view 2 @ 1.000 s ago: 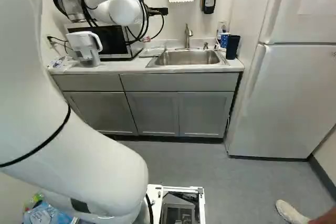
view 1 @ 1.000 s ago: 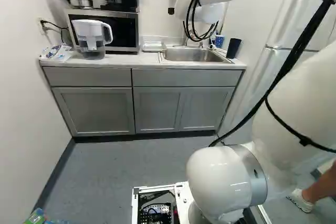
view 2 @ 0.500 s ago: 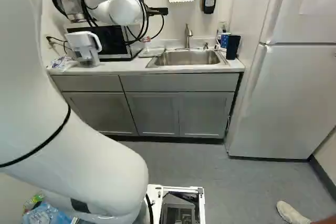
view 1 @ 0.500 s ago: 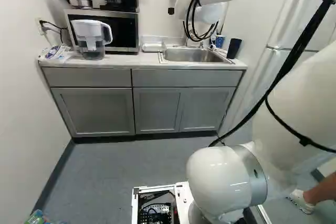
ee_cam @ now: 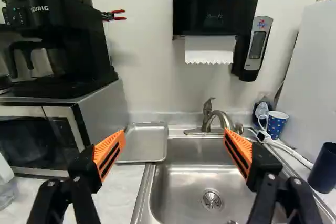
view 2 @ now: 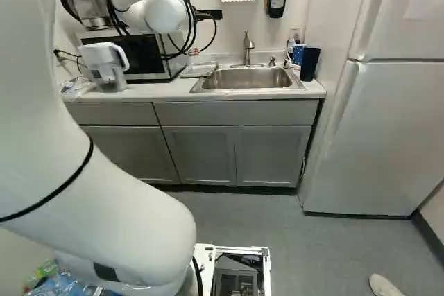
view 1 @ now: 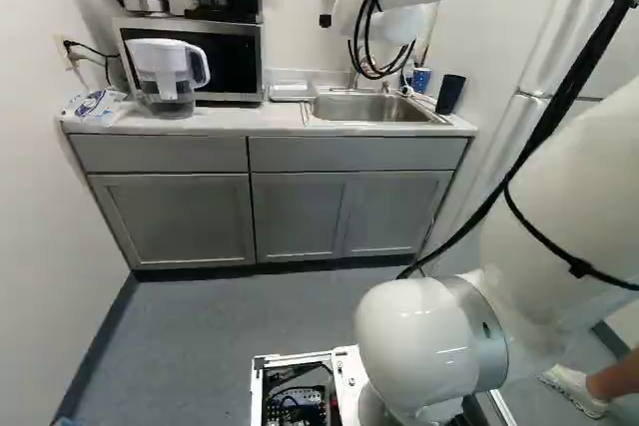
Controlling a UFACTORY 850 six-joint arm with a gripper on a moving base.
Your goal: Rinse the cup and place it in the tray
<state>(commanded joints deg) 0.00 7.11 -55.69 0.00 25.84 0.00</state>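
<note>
My gripper shows only in part in the right base view, beyond the arm and its cables. In the wrist view the gripper stands open, with nothing between its orange pads. Ahead of it lies the steel sink with its faucet. An empty metal tray rests on the counter between sink and microwave. Two cups stand on the sink's other side: a blue patterned cup by the wall and a dark blue cup nearer. Neither touches the gripper.
A microwave carries a black coffee maker. The water pitcher stands before it on the counter. A paper towel dispenser and soap dispenser hang above the sink. The fridge is at the right.
The base has moved a little forward: counter, cabinets and fridge look nearer in both base views. The arm has kept its pose against its lowest joint.
</note>
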